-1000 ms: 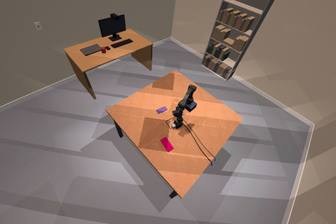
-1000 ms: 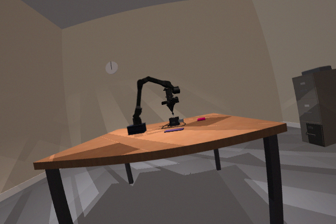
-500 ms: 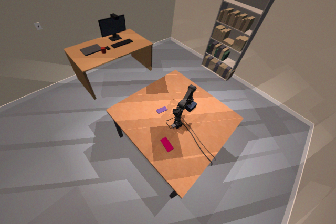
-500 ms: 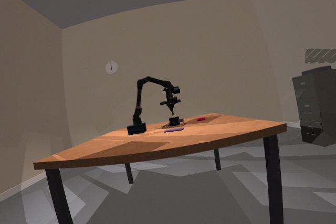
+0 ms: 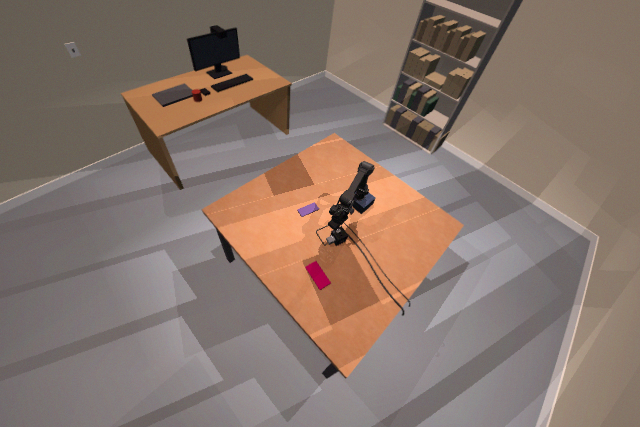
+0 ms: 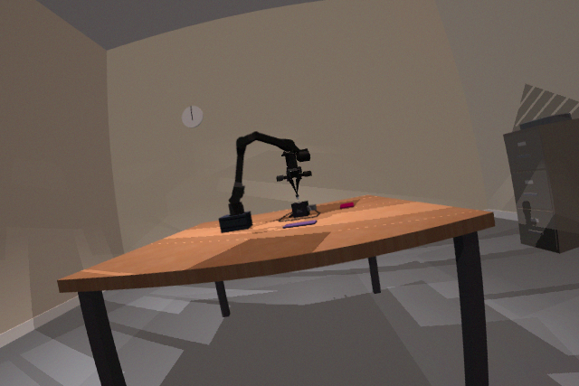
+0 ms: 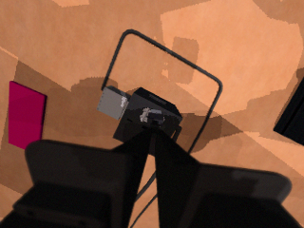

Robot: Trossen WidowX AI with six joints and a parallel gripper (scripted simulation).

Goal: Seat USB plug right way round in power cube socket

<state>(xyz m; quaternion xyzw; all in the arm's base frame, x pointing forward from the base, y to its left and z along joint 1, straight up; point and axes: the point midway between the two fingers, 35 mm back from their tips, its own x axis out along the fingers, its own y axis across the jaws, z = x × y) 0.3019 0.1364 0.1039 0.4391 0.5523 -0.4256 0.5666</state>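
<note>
The black power cube (image 5: 339,237) (image 6: 299,209) (image 7: 134,112) stands on the table (image 5: 413,226) (image 6: 421,232) with a grey block (image 5: 330,240) (image 7: 112,103) at one side. My gripper (image 6: 297,193) (image 7: 154,133) points down over the cube, shut on the small USB plug (image 6: 297,197) (image 7: 156,118). The plug shows as a dark piece with a bright metal part beside it in the wrist view. In the exterior view a small gap shows between the plug and the cube's top. The plug's way round and the socket under it cannot be made out.
A thin black cable (image 5: 317,234) (image 7: 176,55) loops round the cube from the grey block. Two more cables (image 5: 372,264) run across the table and over its edge. A magenta slab (image 5: 317,275) (image 6: 346,205) (image 7: 26,115) and a purple slab (image 5: 308,209) (image 6: 299,223) lie nearby.
</note>
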